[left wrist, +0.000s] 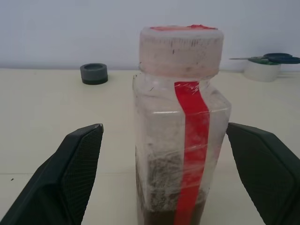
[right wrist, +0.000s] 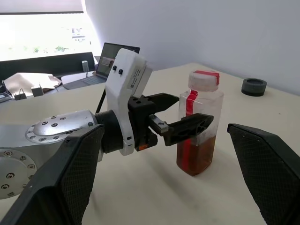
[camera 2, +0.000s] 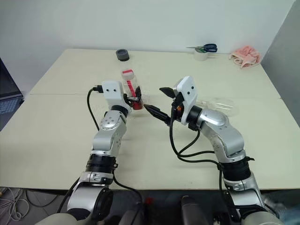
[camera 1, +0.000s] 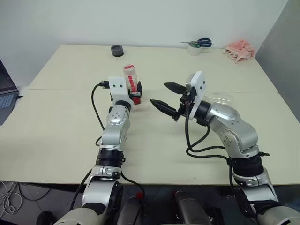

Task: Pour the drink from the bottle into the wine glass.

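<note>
Plastic bottle (right wrist: pixel 198 123), upright mid-table and bracketed untouched by the spread left gripper (right wrist: pixel 176 115), is judged light, thin-walled and slick, best pinched on its flat sides above the drink (right wrist: pixel 197 157); right gripper (camera 1: pixel 167 96) is held spread just right of it.

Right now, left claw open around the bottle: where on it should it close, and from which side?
Close on the bottle's flat side walls at mid-height, below the cap, coming level from the robot's side as the left claw already stands. It's upright and squarish, so opposite faces should seat the fingers squarely.
</note>
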Tool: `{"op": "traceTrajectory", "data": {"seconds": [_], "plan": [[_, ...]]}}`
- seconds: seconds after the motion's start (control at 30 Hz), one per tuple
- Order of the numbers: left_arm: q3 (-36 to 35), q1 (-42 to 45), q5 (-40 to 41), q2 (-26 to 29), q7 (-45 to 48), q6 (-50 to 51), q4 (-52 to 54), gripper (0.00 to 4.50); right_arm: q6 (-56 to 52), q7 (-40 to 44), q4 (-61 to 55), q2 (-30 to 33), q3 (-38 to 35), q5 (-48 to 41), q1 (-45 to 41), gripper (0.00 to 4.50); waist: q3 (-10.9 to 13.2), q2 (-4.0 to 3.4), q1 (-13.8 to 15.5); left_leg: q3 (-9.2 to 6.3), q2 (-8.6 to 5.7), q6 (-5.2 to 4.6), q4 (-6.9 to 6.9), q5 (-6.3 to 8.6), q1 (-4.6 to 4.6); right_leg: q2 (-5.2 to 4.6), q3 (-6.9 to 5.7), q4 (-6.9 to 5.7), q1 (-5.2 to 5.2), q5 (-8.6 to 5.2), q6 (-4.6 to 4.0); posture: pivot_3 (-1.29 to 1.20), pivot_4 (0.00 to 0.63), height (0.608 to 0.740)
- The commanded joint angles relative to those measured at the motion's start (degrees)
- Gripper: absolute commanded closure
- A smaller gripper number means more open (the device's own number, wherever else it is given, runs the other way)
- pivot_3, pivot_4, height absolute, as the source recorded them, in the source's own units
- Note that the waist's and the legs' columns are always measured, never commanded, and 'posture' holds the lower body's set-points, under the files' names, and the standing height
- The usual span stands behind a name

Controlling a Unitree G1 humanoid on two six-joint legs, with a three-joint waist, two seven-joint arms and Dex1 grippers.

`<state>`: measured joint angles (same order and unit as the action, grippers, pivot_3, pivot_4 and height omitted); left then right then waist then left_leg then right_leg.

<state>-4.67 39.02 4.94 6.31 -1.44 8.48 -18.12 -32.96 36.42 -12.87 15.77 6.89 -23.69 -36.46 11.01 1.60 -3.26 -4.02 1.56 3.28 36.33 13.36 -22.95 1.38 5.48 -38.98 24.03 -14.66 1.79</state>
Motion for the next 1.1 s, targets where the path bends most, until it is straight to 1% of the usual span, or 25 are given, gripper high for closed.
{"op": "traceTrajectory", "data": {"seconds": [0.03,0.23,0.6,0.8,1.03,1.1], "plan": [[0.61,2.04,-1.50,-0.53,-0.60,-2.10,-0.25,0.03,0.65,0.27,-1.24,0.23,-0.21,-0.07,-1.02,0.00,0.00,0.00,0.00,0.00,0.00,0.00,0.00,0.00,0.00,0.00,0.00,0.00,0.00,0.00,0.00,0.00,0.150,0.740],[0.07,5.60,-3.17,-0.92,-3.65,-3.50,-5.83,0.03,0.75,0.48,-1.67,0.64,0.51,0.47,-0.45,0.00,0.00,0.00,0.02,-0.02,-0.02,0.00,0.00,0.00,0.00,0.00,-0.02,-0.01,-0.01,0.00,0.01,0.00,0.150,0.740],[-0.60,10.83,-3.04,-1.06,-4.01,-8.09,-15.36,0.03,0.76,-0.31,-2.03,0.57,0.99,0.84,-0.04,0.00,0.00,0.01,0.02,-0.03,-0.03,0.00,0.00,0.00,-0.01,-0.01,-0.03,0.00,0.00,0.00,0.01,0.00,0.150,0.740],[-0.08,12.21,-3.86,-1.47,-5.44,-9.59,-17.50,0.03,0.30,-0.38,-2.77,0.69,0.88,0.69,0.46,0.00,0.00,0.01,0.03,-0.04,-0.03,0.00,0.00,0.00,-0.02,-0.01,-0.05,0.00,0.00,0.00,0.01,0.00,0.150,0.740],[0.99,12.32,-5.67,-2.81,-8.17,-10.08,-17.27,0.03,-0.08,-0.84,-3.41,0.87,0.74,0.82,0.93,0.00,0.00,0.01,0.03,-0.04,-0.04,0.00,0.00,0.00,-0.02,-0.03,-0.05,0.00,0.00,0.00,0.01,0.00,0.150,0.740],[1.20,12.49,-6.36,-2.98,-9.01,-10.31,-17.17,0.45,-0.28,-1.01,-3.67,0.91,0.70,0.80,1.11,0.00,0.00,0.01,0.03,-0.04,-0.04,0.00,0.00,0.00,-0.02,-0.03,-0.05,0.00,0.00,0.00,0.01,0.00,0.150,0.740]]}}
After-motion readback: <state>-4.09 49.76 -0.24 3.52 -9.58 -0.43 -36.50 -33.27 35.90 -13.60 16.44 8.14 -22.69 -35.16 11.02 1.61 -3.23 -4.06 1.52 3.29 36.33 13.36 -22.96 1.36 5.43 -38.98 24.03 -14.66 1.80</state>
